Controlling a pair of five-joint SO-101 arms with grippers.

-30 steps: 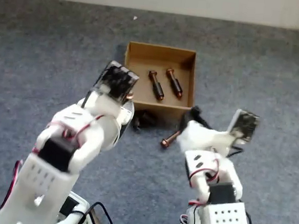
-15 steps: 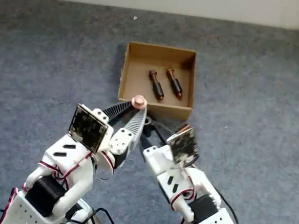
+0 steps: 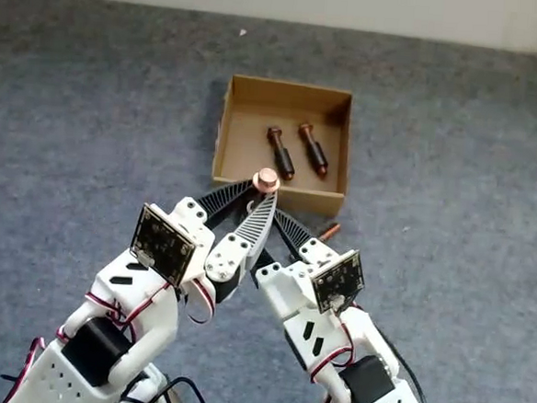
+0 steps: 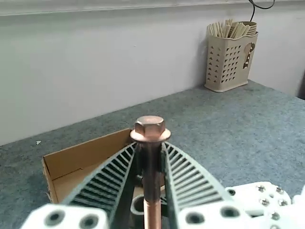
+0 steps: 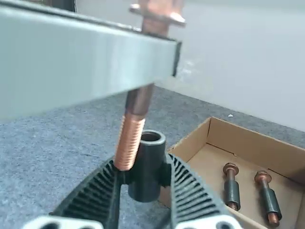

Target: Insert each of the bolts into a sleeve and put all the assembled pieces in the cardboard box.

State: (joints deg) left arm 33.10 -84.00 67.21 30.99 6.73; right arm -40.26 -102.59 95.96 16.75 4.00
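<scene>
One second ago my two arms were apart, the left one up near the box (image 3: 220, 124) and the right one beside it. Since then I have brought them together, and now they meet just before the near wall of the box.

My left hand (image 4: 150, 148) is clenched on a bolt (image 4: 150, 130), upright, head on top. My right hand (image 5: 143, 171) is clenched on a sleeve (image 5: 147, 162), also upright, its open mouth up, directly under the left hand. In the last half second the bolt head has also moved a little toward the box. I judge that the insertion is in hand but not done: in the right wrist view the thread hangs beside the mouth of the sleeve, not inside it.

Two finished pieces (image 3: 280, 153) lie in the box, beyond both hands. A loose bolt (image 3: 329, 231) lies on the worktop (image 3: 91, 106), just beside my right hand, so one more piece is left after this one.

Some things I cannot make out. From above, my hands cover the sleeve. In the left wrist view the lower end of the bolt is cut off, so I cannot tell how well the tip is lined up with the hole. The loose bolt is partly hidden by my right arm. Whether another sleeve lies under my arms I cannot tell.
</scene>
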